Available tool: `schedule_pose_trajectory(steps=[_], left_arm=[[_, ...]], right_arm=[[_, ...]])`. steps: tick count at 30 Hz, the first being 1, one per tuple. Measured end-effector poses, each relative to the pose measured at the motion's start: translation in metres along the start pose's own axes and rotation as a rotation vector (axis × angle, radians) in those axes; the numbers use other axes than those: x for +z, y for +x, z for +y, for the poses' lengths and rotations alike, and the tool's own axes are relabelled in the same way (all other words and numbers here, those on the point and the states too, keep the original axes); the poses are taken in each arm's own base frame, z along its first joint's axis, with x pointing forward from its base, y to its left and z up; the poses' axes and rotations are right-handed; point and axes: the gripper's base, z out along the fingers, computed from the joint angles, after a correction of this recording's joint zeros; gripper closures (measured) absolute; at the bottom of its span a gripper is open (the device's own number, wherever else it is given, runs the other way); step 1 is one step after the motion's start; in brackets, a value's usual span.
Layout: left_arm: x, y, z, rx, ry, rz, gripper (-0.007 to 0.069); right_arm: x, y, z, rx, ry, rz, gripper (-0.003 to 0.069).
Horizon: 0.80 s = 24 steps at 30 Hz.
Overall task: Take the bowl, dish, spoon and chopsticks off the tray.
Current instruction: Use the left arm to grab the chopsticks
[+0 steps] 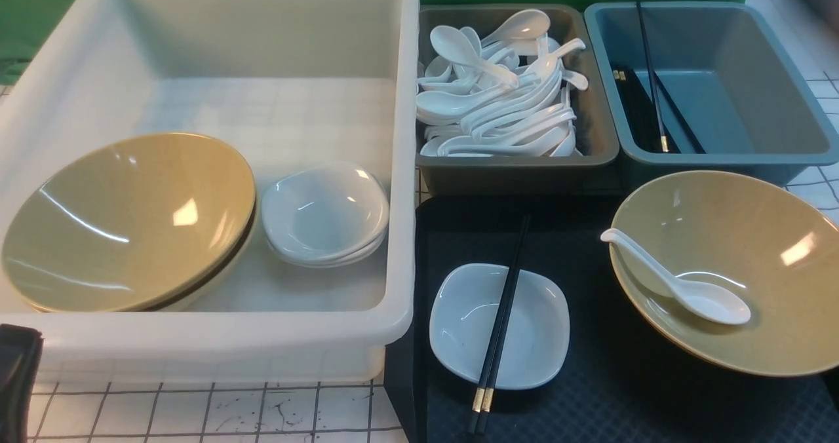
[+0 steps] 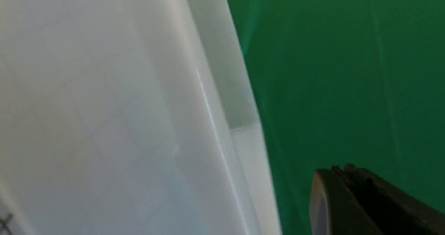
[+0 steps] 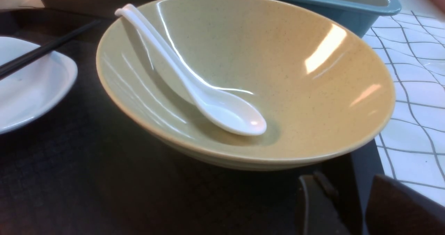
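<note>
A large dark navy rectangular plastic tray is seen at the near right of the white gridded desk. A wide, glossy mustard-tan bowl is set on the tray's right side. A glossy white soup spoon is laid inside it, with the scoop low in the bowl and the handle leaned on the rim toward the tray's left edge. A small squarish white dish is placed near the tray's near left corner, and a pair of thin black gold-banded chopsticks is laid across it. The right fingers are held apart and empty, just beside the bowl. The left fingers are pressed together, empty, beside the white plastic tub.
</note>
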Motion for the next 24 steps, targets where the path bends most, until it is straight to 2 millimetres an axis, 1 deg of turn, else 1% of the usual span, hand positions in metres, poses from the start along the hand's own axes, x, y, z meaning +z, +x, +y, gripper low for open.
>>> schedule_pose_trajectory(steps=[4, 9, 10, 12, 13, 14, 17, 19, 21, 24], left_arm=[[0.0, 0.0, 0.0, -0.066, 0.003, 0.001, 0.0625], [0.0, 0.003, 0.001, -0.044, -0.008, 0.027, 0.0625], [0.0, 0.003, 0.001, -0.044, -0.007, 0.027, 0.0625], [0.0, 0.003, 0.0, -0.058, -0.006, 0.028, 0.0625], [0.0, 0.002, 0.0, -0.072, -0.004, 0.024, 0.0625], [0.0, 0.002, 0.0, -0.082, -0.002, 0.023, 0.0625], [0.0, 0.005, -0.001, -0.076, -0.01, 0.057, 0.0625], [-0.001, 0.006, -0.005, -0.043, -0.006, 0.082, 0.0625], [-0.004, 0.006, -0.021, 0.051, 0.023, 0.141, 0.0625], [-0.011, 0.002, -0.046, 0.161, 0.083, 0.189, 0.0625]], right_arm=[[0.0, 0.0, 0.0, 0.0, 0.0, 0.0, 0.0423], [0.0, 0.0, 0.0, 0.006, 0.0, -0.005, 0.0423], [0.0, -0.001, 0.0, 0.035, -0.004, -0.01, 0.0423], [0.0, -0.002, 0.002, 0.126, -0.018, -0.025, 0.0423], [0.001, -0.003, 0.003, 0.266, -0.04, -0.043, 0.0423], [0.001, -0.003, 0.004, 0.349, -0.05, -0.055, 0.0423], [0.001, -0.006, 0.004, 0.528, -0.066, -0.091, 0.0423], [0.001, -0.008, 0.003, 0.597, -0.07, -0.112, 0.0423], [0.001, -0.011, 0.002, 0.674, -0.073, -0.146, 0.0423], [0.001, -0.011, 0.002, 0.701, -0.076, -0.153, 0.0423]])
